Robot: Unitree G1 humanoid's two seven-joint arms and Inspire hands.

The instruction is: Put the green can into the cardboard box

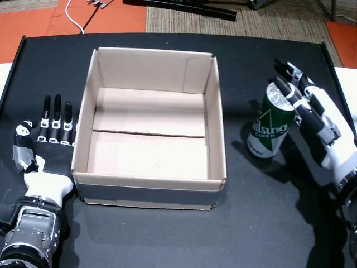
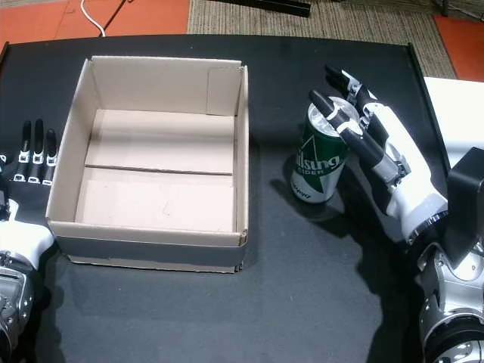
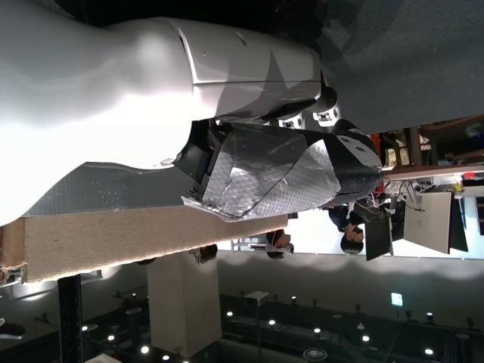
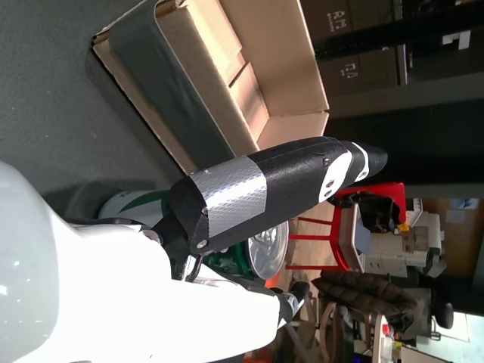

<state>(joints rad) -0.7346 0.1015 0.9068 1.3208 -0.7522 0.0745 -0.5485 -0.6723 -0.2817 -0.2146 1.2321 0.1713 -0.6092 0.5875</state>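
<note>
A green cider can [image 1: 271,125] [image 2: 320,162] stands upright on the black table [image 1: 268,218], just right of the open, empty cardboard box [image 1: 218,111] [image 2: 243,151]. My right hand [image 1: 315,117] [image 2: 382,151] is against the can's right side. Its fingers are stretched out past the can's far edge and its thumb lies near the can's rim; it is open, not closed around the can. In the right wrist view the taped thumb [image 4: 265,197] crosses in front of the can's top [image 4: 266,253]. My left hand [image 1: 47,134] [image 2: 26,162] lies flat and open, left of the box.
The table ends at a raised black edge on the right, with a white surface [image 2: 454,106] beyond it. Orange and brown floor, a white cable [image 1: 75,17] and a black bar [image 1: 189,8] lie past the far edge. Bare table runs in front of the box.
</note>
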